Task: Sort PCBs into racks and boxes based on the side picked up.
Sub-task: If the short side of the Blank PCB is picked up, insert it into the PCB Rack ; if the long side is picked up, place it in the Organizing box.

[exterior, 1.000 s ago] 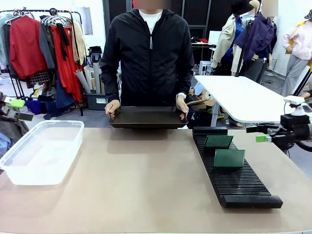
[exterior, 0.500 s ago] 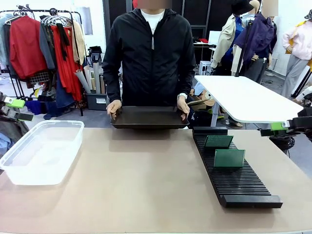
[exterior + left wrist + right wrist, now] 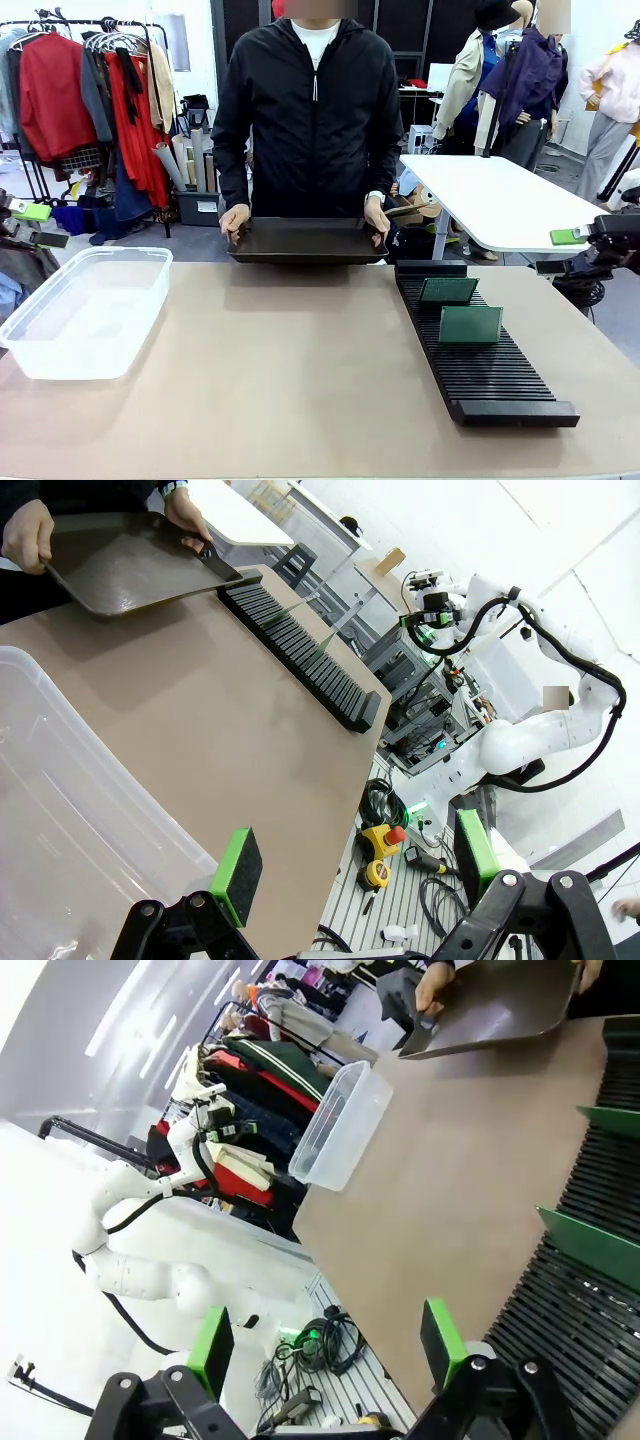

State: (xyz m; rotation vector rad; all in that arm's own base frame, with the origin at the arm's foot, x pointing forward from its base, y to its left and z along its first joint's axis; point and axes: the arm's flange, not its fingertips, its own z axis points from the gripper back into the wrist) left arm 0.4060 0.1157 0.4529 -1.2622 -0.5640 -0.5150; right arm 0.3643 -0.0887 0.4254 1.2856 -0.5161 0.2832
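I'm seeing two thin green circuit boards [image 3: 470, 323] standing in the long black slotted rack [image 3: 480, 345] at centre right. Both my right gripper [image 3: 325, 1350] and my left gripper [image 3: 355, 865] are hanging released, empty. The person's shallow dark tray [image 3: 305, 241] is held level, and it is empty.

The middle of the surface [image 3: 300, 380] lies bare from near edge to far edge, an open lane between the clear box [image 3: 85, 310] at the left and the black rack [image 3: 480, 350] at the right. Two PCBs [image 3: 470, 324] stand upright in the rack's far slots; its near slots are free. At the far edge, the person's dark tray [image 3: 305, 241] blocks the centre.
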